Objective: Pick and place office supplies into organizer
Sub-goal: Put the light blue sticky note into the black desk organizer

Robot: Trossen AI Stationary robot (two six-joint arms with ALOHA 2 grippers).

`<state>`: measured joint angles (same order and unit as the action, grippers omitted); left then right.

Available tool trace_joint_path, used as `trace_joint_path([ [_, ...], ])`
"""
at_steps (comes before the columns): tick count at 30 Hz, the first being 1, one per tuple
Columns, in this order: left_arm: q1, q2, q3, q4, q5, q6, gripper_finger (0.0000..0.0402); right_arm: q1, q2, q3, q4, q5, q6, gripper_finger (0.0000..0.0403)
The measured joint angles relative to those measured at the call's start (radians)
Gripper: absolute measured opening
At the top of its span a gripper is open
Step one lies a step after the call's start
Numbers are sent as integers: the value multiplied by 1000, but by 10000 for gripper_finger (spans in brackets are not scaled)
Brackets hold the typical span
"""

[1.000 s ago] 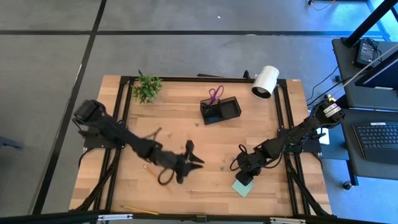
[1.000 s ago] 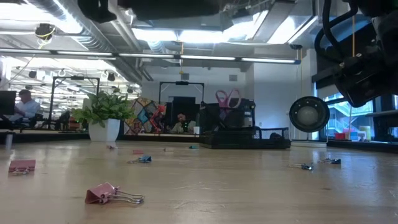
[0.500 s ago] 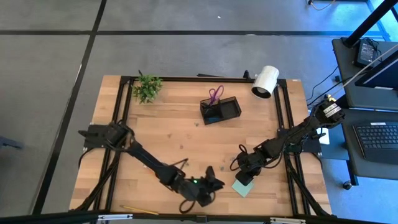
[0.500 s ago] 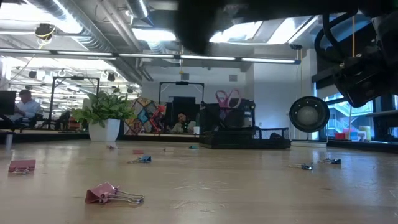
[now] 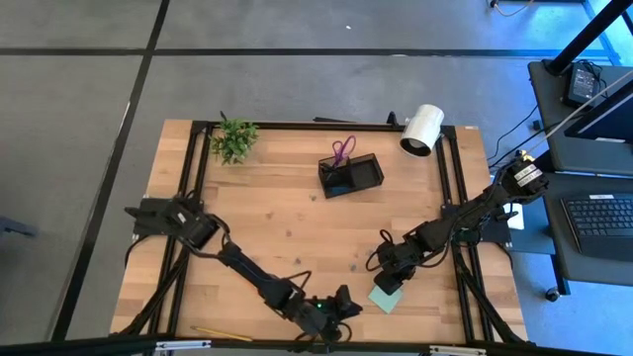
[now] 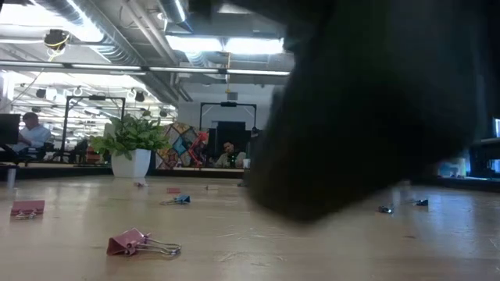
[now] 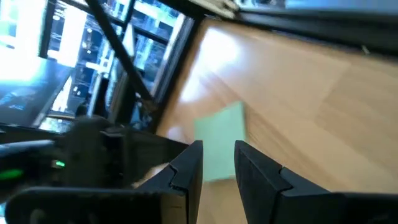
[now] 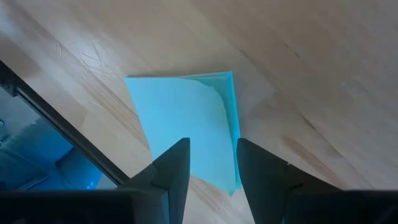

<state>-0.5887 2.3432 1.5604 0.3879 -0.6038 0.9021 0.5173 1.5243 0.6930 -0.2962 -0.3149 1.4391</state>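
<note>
Left end effector (image 5: 343, 302): low at the near edge of the tabletop (image 5: 287, 213), just beside the sticky-note pad; fingers (image 7: 186, 165) slightly parted, gripping nothing.
Right end effector (image 5: 389, 281): poised directly over the sticky-note pad; fingers (image 8: 174, 165) parted with a narrow gap, empty.
Sticky-note pad (image 5: 386, 298): light-green square, flat on the tabletop near its front edge, top sheet curled at one corner.
Organizer (image 5: 350, 175): black, toward the back centre of the tabletop; purple-handled scissors (image 5: 341, 150) standing in it.
Pencil (image 5: 222, 334): yellow, at the front-left edge.
Binder clips (image 6: 141, 243): pink and blue, scattered loose.
Plant (image 5: 233, 138): back-left corner.
</note>
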Motion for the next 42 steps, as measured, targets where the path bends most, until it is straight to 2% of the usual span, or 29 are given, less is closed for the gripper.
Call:
trace_joint_path([
  [7, 37, 43, 19, 4, 5, -69, 86, 0, 0, 0, 10, 0, 0, 136],
  [11, 68, 52, 62, -37, 72, -99, 86, 0, 0, 0, 12, 0, 0, 136],
  [16, 100, 52, 139, -215, 188, -203, 86, 0, 0, 0, 17, 0, 0, 136],
  [24, 113, 52, 145, -235, 299, -239, 86, 0, 0, 0, 16, -1, -1, 136],
  [30, 131, 52, 151, -245, 309, -281, 86, 0, 0, 0, 16, -1, 0, 136],
  [38, 147, 117, 250, -292, 324, -304, 86, 1, 2, 0, 41, 3, 22, 136],
  [42, 132, 158, 295, -303, 267, -267, 86, 4, 3, 0, 42, -4, 18, 136],
])
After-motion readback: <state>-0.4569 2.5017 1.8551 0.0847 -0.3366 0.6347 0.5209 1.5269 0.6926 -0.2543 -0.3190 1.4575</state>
